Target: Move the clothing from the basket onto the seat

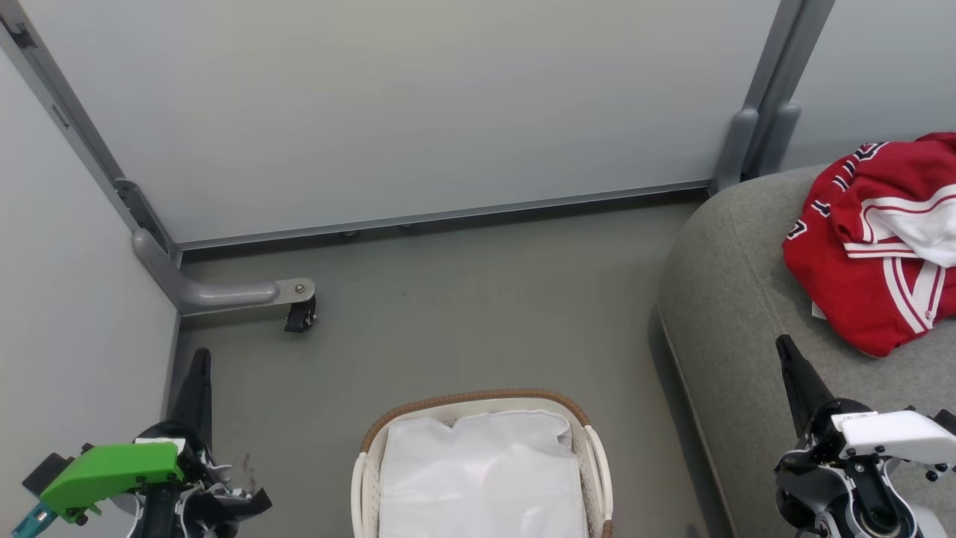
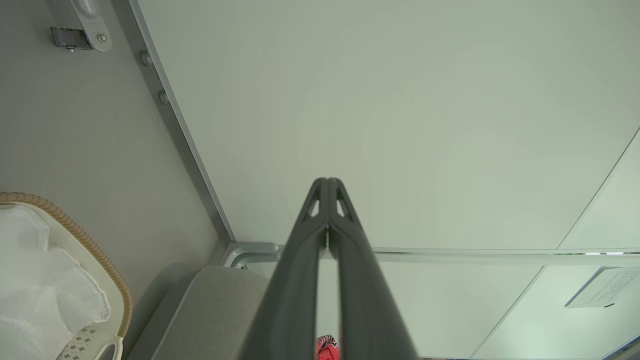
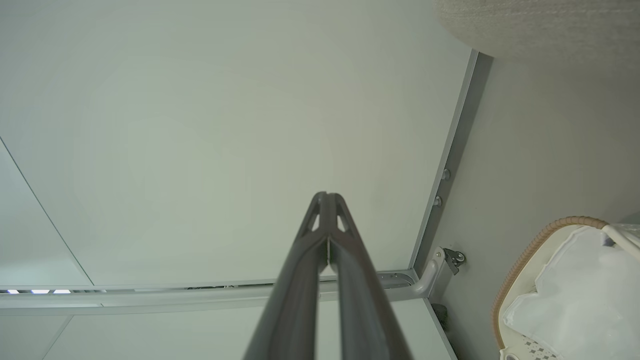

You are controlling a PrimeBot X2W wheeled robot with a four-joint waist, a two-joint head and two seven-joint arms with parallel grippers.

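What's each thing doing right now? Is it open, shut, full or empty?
clothing, crumpled in a heap on the seat
seat, bearing the clothing
basket, upright, holding a white sheet, no red clothing
left pincer, shut, empty
right pincer, shut, empty

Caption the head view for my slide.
Red white-striped fabric clothing lies on the grey upholstered seat; the oval white plastic basket holds a white sheet; left tool and right tool shut.

seat (image 1: 728, 321): matt grey woven cloth. clothing (image 1: 851, 291): soft red fabric. basket (image 1: 595, 459): smooth white plastic, woven brown rim. sheet (image 1: 482, 478) inside: slightly shiny. frame (image 1: 224, 294): matt grey metal.
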